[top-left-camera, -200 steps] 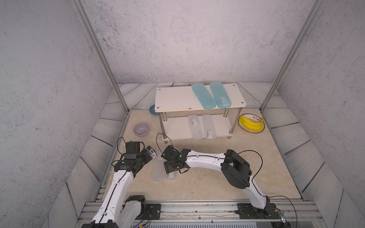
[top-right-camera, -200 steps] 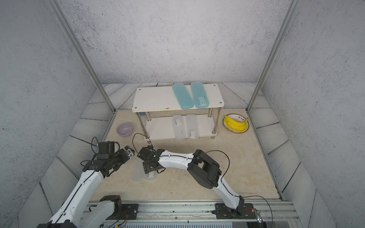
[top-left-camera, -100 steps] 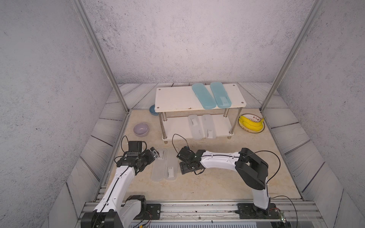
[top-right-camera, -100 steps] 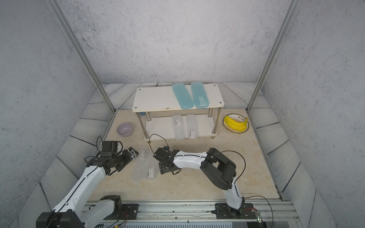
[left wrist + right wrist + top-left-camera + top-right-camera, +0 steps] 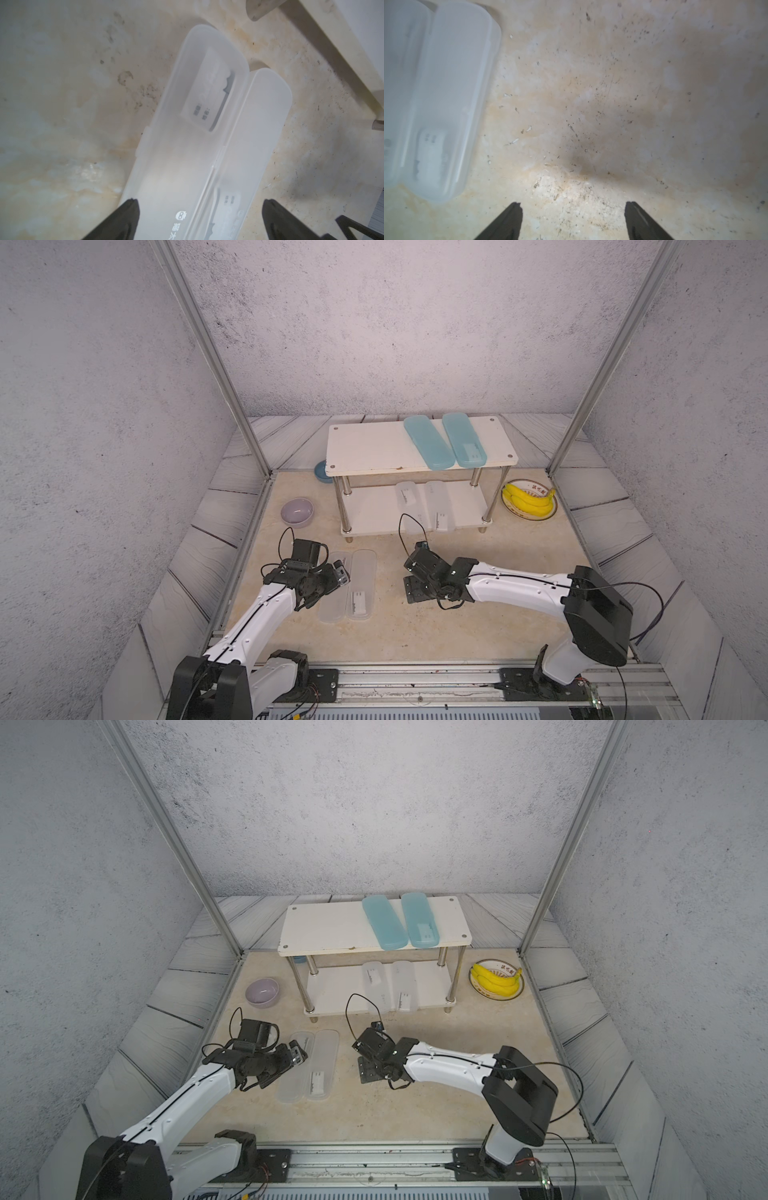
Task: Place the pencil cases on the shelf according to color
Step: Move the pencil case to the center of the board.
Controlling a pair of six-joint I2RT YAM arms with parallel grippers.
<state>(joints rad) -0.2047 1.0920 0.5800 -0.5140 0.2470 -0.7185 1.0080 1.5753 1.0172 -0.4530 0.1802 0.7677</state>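
Finds the right hand (image 5: 573,204) wide and empty above bare desk (image 5: 457,635), well apart from the white pair (image 5: 362,585) left on the desk, no longer low over it as a second ago. Finds the left hand (image 5: 200,200) come in over that pair instead, jaws wide, hovering about mid-length, gripping nothing yet. Reads as a handover: right arm (image 5: 515,587) out of the way, left arm (image 5: 266,610) lining up the pick. Cannot tell whether aimed at the outer white case (image 5: 176,149) or the inner white case (image 5: 255,133), lying side by side and touching along the long edge; risks dragging the neighbour on closing. Counts the rest as done: the teal cases (image 5: 428,441) flat on the top board (image 5: 365,448) of the shelf (image 5: 490,497), the shelved white cases (image 5: 409,506) on the lower board (image 5: 370,510). Leaves bare room on that lower board toward the purple bowl (image 5: 296,511) side, enough by the look of it for two more whites. Calls for a low, flat entry from the front, under the top board's edge and between the chrome legs (image 5: 340,506). Keeps little slack on the left arm's outer side, the wall panel (image 5: 195,572) near; keeps open desk between the two arms. Watch the right arm's cable loop (image 5: 400,524) standing before the lower board's front edge, close to the shelved whites.
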